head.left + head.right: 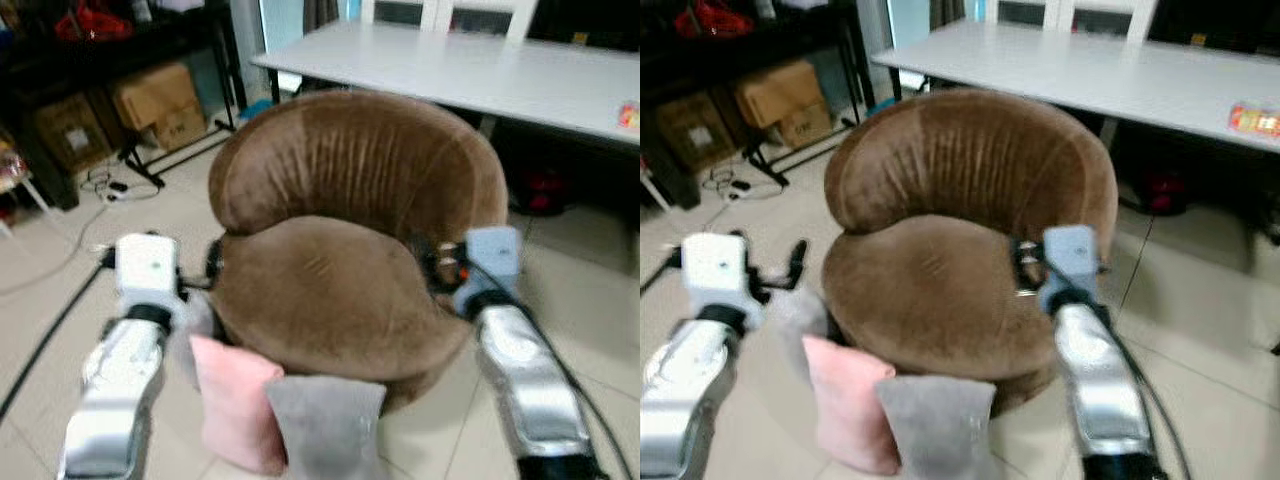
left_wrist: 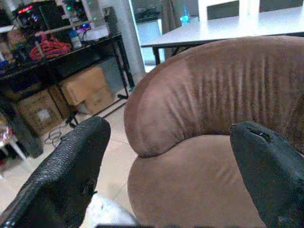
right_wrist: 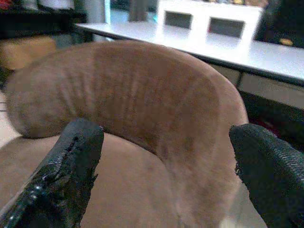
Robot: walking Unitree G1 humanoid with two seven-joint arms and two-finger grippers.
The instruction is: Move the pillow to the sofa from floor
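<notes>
Left gripper (image 2: 166,166): fingers spread wide, holding nothing, raised at the left flank of the brown sofa (image 1: 350,260). Right gripper (image 3: 166,171): likewise wide open and empty, at the sofa's right flank. Pink pillow (image 1: 235,405): on the floor, upright against the sofa's front base. Grey pillow (image 1: 325,425): just beside the pink one, touching. White table (image 1: 480,75): behind the sofa. Cardboard boxes (image 1: 160,105): back left of the sofa.

Brown plush sofa (image 1: 345,270) with faint vertical ribbing on its back — pink pillow (image 1: 238,405) and grey pillow (image 1: 325,425) against its front, on pale beige floor tiles (image 1: 590,300) — white table (image 1: 480,70) behind, tan cardboard boxes (image 1: 160,105) under a black rack (image 1: 120,45).
</notes>
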